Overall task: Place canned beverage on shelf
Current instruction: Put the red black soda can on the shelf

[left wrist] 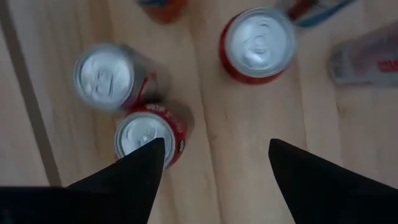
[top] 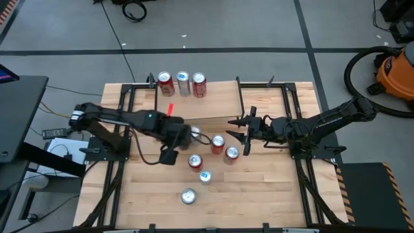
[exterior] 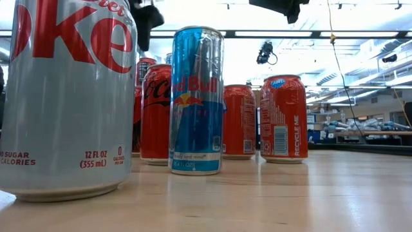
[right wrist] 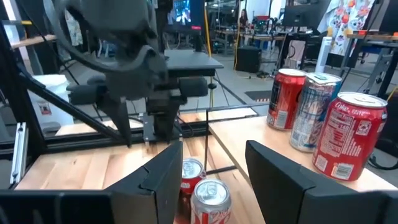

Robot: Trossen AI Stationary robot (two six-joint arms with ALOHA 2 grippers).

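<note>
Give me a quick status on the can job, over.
Left gripper open above table cans. Right gripper open, empty, by shelf. Three cans on shelf. Nothing blocking.

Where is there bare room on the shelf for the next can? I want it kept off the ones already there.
The shelf holds three cans bunched at its left end. From the last red can to the right end the board is bare. On the tabletop, the middle is crowded with cans between both grippers; the front right is bare.
</note>
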